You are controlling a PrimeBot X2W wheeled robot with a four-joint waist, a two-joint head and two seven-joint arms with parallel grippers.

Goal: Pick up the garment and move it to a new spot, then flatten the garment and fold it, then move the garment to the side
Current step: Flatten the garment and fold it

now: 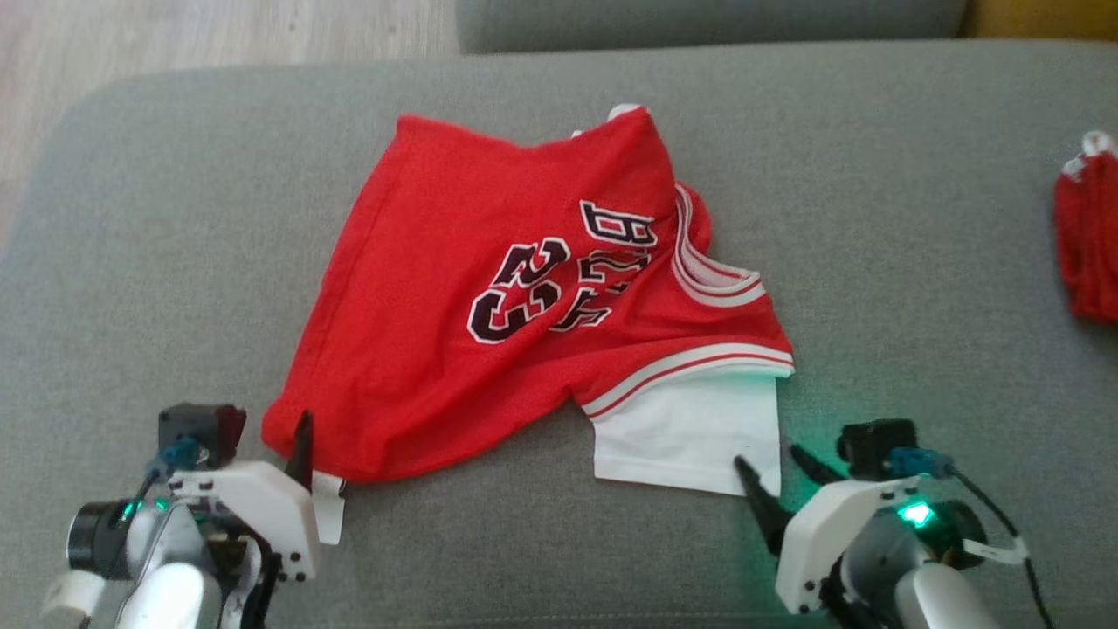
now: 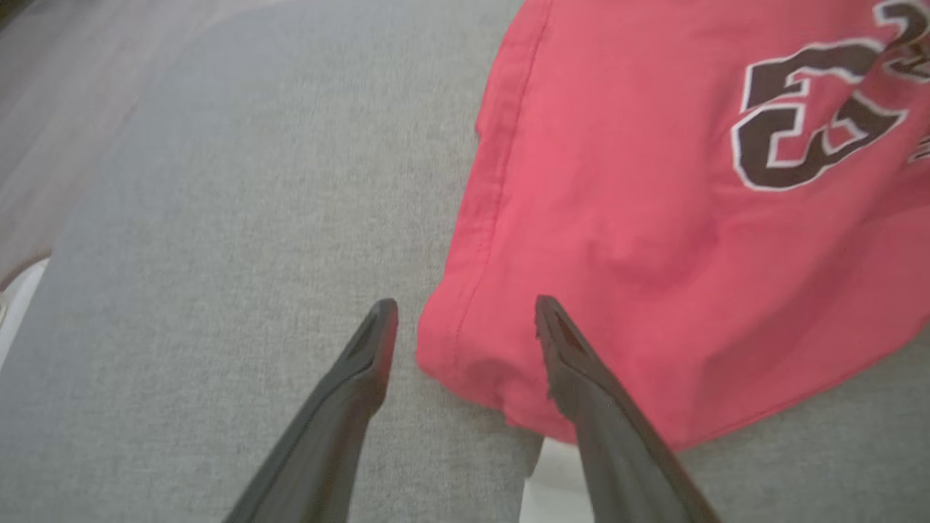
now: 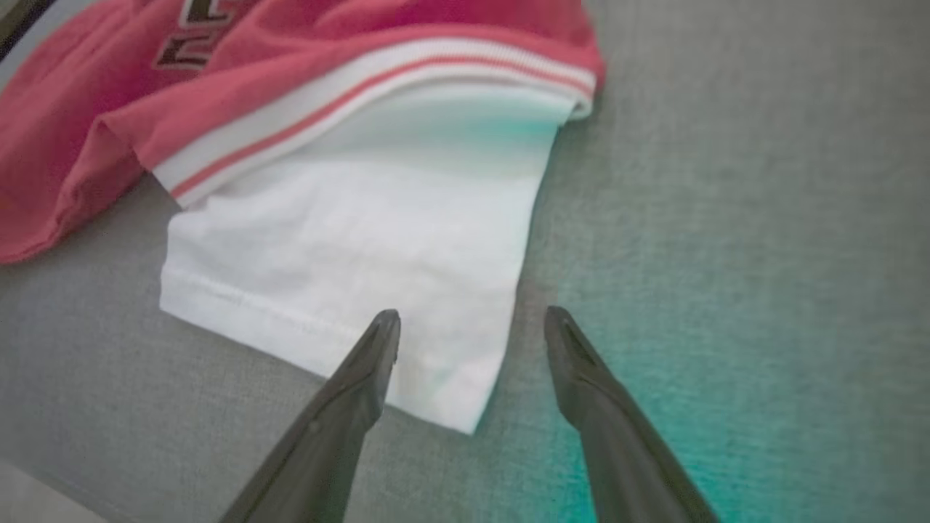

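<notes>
Red jersey garment (image 1: 489, 288): black number "23", white-outlined, reads tilted in the head view. The lettering beside it is creased; only a "B" is clear. It lies rumpled mid-cushion on the grey sofa (image 1: 917, 218), white sleeve (image 1: 690, 428) at its near right.

Left gripper (image 2: 465, 305): low at the near-left hem corner, fingers spread, one over red cloth, one over cushion.

Right gripper (image 3: 472, 314): low at the sleeve's near corner, fingers spread, one over white cloth, one over cushion. Neither pinches anything.

Second red cloth (image 1: 1087, 245) at far right, well apart.
</notes>
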